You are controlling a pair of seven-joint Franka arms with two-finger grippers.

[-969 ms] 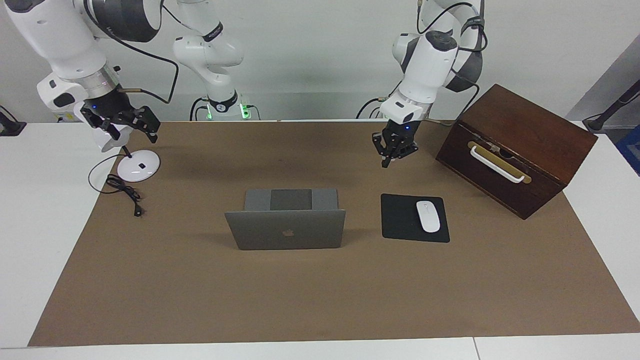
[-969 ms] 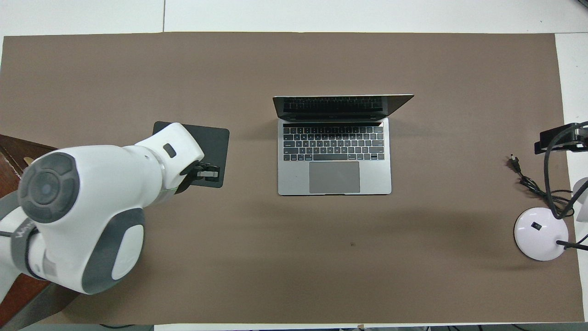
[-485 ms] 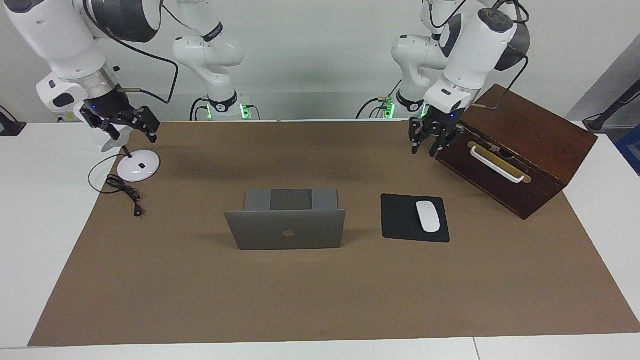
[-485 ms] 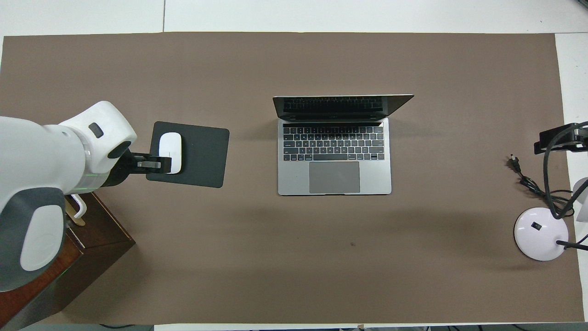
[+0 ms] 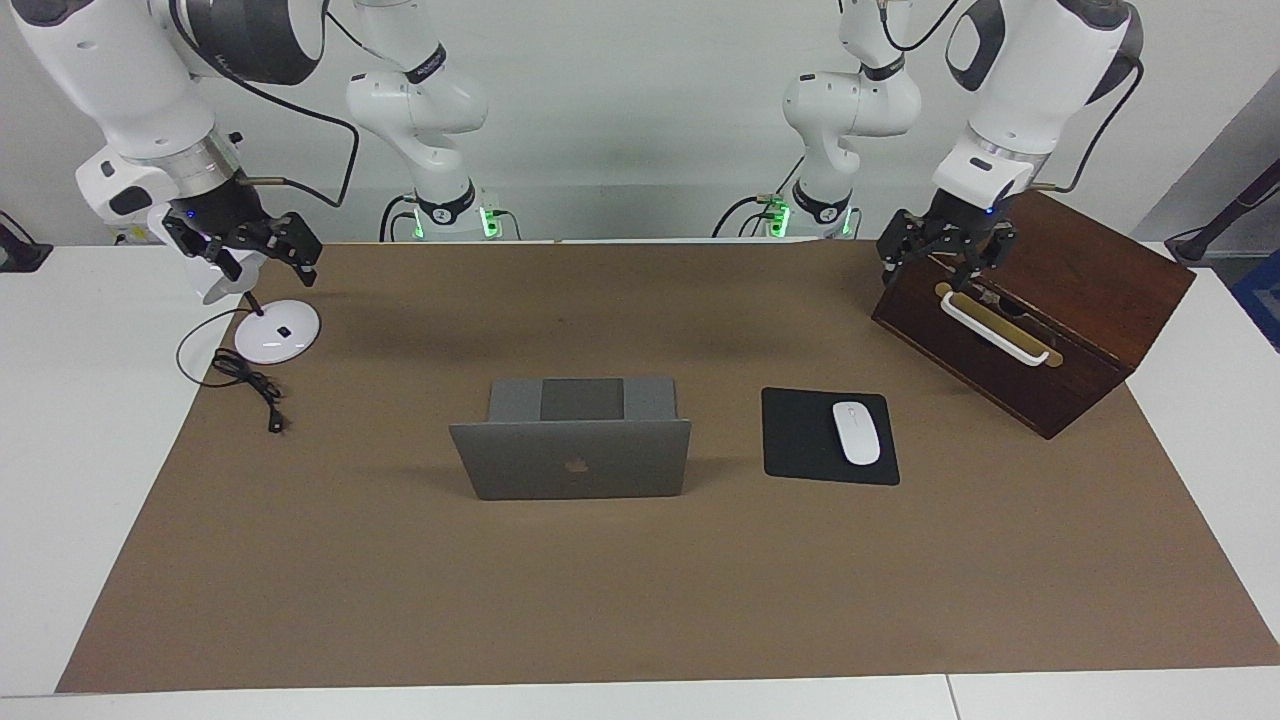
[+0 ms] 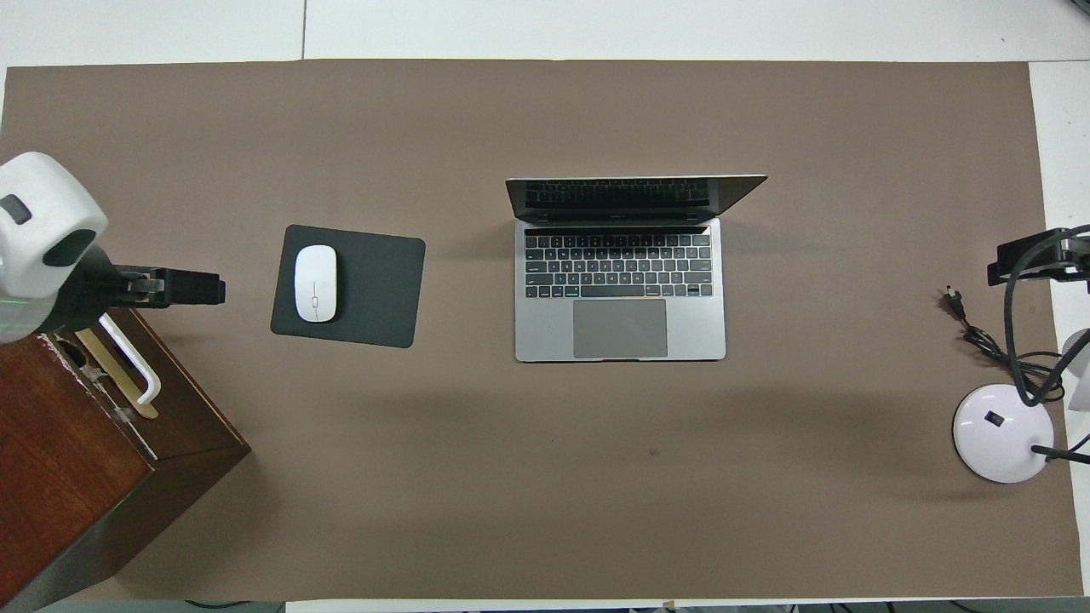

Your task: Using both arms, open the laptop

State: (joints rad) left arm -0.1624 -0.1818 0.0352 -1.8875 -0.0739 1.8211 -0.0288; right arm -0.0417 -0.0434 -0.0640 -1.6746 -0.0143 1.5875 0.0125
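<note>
Left pincer [image 5: 945,262]: released, fingers spread, hanging over the upper edge of the dark wooden box [image 5: 1060,260], above its white handle [image 5: 995,330]. I cannot tell whether it touches the wood. From overhead, the box is cut off by the frame edge at eight o'clock.

Right pincer [image 5: 245,250]: fingers apart, holding nothing, waiting over the round white lamp base [image 5: 277,332]. It covers most of the lamp's head. From overhead only part of it shows, at the three o'clock edge. A black cable [image 5: 245,378] lies coiled beside the base.

Laptop [image 5: 570,460]: mid-bench, lid raised roughly upright, keyboard toward the robots, screen dark. Key legends are too small for me to read.

Black mouse pad [image 5: 800,440]: at nine o'clock of the laptop on the overhead clock, carrying a white mouse [image 5: 856,432].

Surface: brown mat [image 5: 640,580] over a white bench [image 5: 60,400]; plain pale wall at the robots' end.

Markings: apple logo [image 5: 575,465] centred on the lid.
</note>
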